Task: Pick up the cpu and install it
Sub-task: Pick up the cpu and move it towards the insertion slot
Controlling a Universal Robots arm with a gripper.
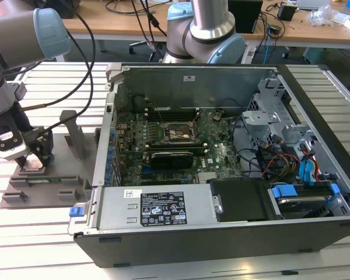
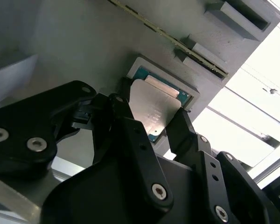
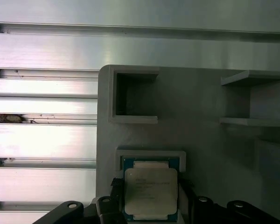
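Holds cpu in tray pocket, with gripper fingers clamped on opposite edges. Likely light, stiff, fragile underneath: grasp rim only, keep level.

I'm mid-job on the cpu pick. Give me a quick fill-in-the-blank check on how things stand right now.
1. The cpu sits in a recess of the grey ____.
2. In the exterior view the hand is on that view's ____ of the computer case.
3. The computer case lies ____, with its motherboard exposed.
Missing words: tray; left; open.
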